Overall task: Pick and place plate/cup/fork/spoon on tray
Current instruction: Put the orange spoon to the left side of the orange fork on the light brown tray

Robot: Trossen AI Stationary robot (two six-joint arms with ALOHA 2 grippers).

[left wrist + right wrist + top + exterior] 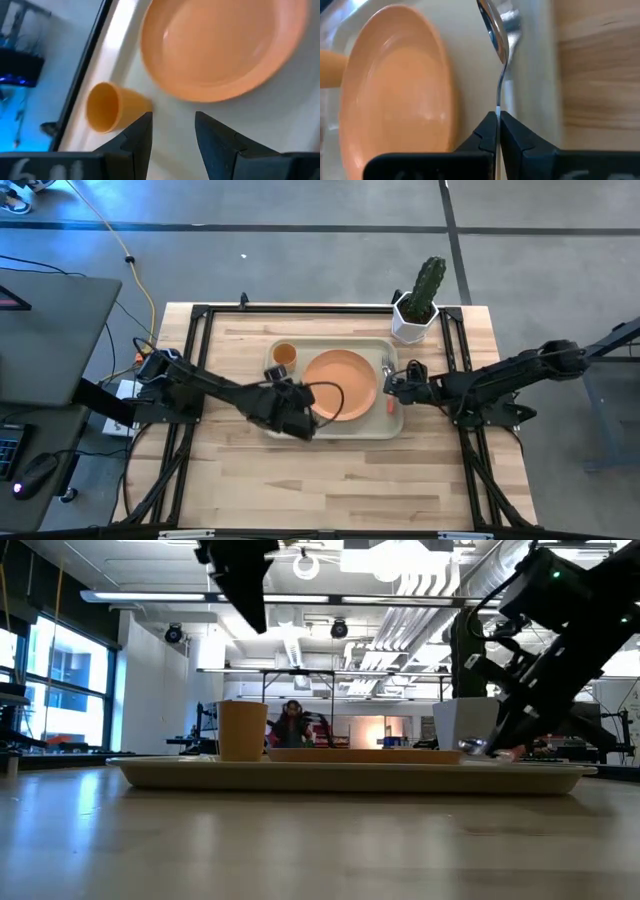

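Two arms over wooden table (340, 480) in high view. Beige tray (345, 432) at centre, carrying orange plate (340, 384) and small orange cup (284, 355) at far-left corner. Left gripper (300, 418) above tray's near-left part, just beside plate. Right gripper (392, 388) at tray's right edge, near fork (387, 366). White pot with cactus (418, 302) beyond tray.

Low view: cup (242, 729) upright on tray (350, 776); right gripper (480, 748) low over tray's right end.

Left wrist view: fingers (140, 137) spread apart, holding nothing; cup (112, 107) and plate (222, 47) ahead.

Right wrist view: fingers (517, 137) clamped on slim spoon (497, 35) stem, bowl ahead beside plate (395, 90).
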